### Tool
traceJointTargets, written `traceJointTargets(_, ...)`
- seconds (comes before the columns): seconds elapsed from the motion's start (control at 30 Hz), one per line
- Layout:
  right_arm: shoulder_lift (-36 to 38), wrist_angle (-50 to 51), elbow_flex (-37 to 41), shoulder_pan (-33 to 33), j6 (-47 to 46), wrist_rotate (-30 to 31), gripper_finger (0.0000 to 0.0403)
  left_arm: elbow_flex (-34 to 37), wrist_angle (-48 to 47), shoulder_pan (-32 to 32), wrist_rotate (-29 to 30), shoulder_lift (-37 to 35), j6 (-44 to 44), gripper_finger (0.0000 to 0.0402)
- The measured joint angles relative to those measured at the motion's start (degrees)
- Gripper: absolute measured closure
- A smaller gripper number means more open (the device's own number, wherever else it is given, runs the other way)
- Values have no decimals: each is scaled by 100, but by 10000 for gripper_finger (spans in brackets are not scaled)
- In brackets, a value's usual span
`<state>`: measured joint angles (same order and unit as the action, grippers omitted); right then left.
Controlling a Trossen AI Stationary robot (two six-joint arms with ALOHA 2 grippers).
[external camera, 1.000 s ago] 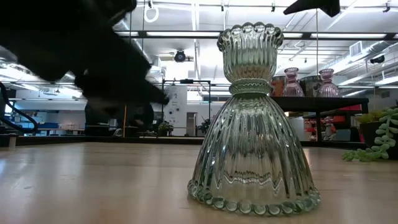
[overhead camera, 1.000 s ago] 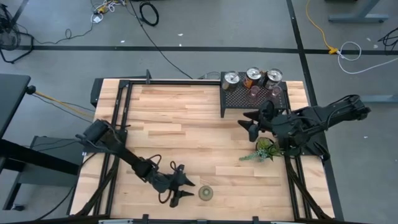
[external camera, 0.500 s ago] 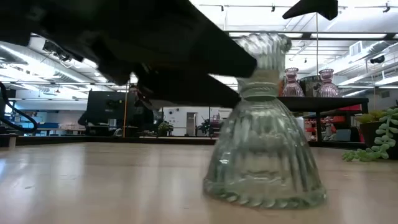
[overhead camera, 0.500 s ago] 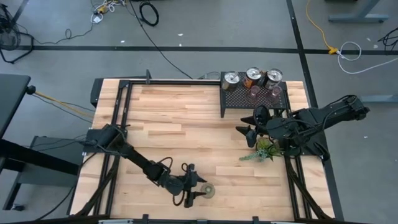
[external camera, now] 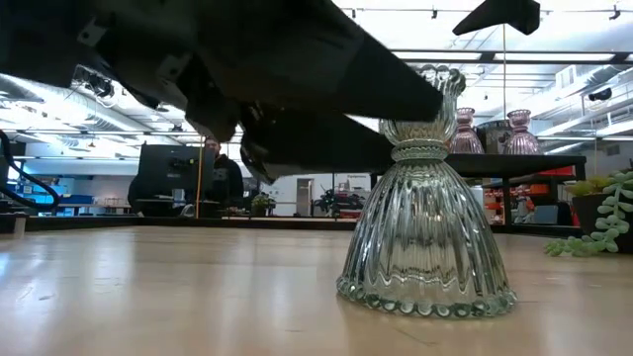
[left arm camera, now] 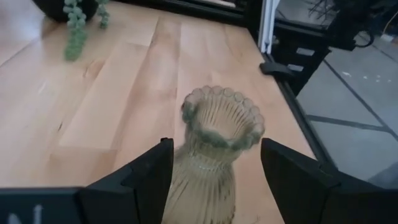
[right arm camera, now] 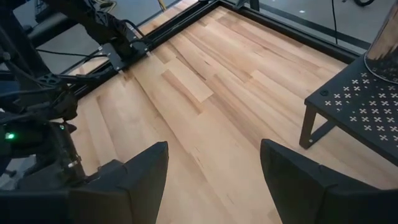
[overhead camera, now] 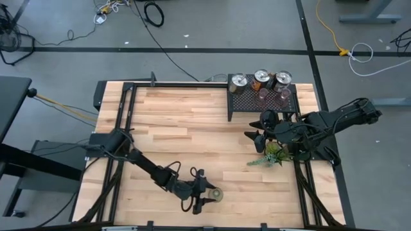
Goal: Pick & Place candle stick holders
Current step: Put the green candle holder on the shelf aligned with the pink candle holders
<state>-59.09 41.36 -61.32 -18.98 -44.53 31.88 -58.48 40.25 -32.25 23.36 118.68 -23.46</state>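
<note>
The olive-green glass candle stick holder (overhead camera: 215, 195) stands upright on the wooden table (overhead camera: 186, 122) near its front edge, at about 6 o'clock from the table centre. Its long axis is vertical: flared beaded base down, scalloped cup mouth up. The left gripper (overhead camera: 204, 192) sits around it, fingers (left arm camera: 140, 180) spread apart, one on each side of the ribbed body; contact cannot be confirmed. At 1 o'clock, the black mesh rack (overhead camera: 260, 102) carries three drink cans (overhead camera: 260, 78) and two pink glass holders (overhead camera: 273, 96). The right gripper (overhead camera: 258, 129) hovers with fingers apart just in front of the rack, beside the plant sprig (overhead camera: 273, 154).
</note>
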Motion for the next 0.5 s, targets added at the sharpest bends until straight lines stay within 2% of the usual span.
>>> traceJointTargets(0.3,2,-1,0,2,0,0,150,-280,10,176,-2,172,208,167)
traceJointTargets(0.37,2,0,0,0,0,0,150,-280,-26,198,-144,172,206,191)
traceJointTargets(0.5,2,0,0,2,0,0,150,-284,-61,211,-157,172,191,267)
